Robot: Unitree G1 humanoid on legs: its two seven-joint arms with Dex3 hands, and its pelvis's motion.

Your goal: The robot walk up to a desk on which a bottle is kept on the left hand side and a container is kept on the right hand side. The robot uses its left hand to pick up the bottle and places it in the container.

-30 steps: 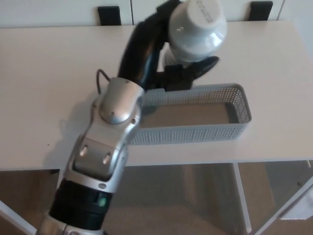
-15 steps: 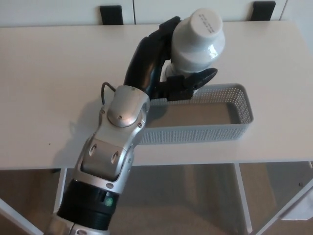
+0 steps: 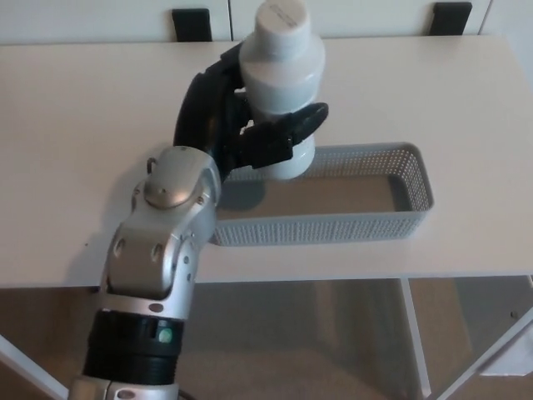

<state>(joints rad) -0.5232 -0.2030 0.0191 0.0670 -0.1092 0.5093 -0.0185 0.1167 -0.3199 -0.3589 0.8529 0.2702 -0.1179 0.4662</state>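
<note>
Overhead, glossy white bottle [image 3: 281, 79] gripped by black left robot hand [image 3: 250, 133], seemingly above perforated grey container [image 3: 333, 225]

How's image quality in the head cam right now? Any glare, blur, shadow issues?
Head view: lighting is soft and even; the white bottle nearly blends into the pale desk. Mild highlights on its shoulder and on the silver forearm. Slight softness overall, no motion smear on the left hand. A soft shadow falls inside the basket, left end.
</note>
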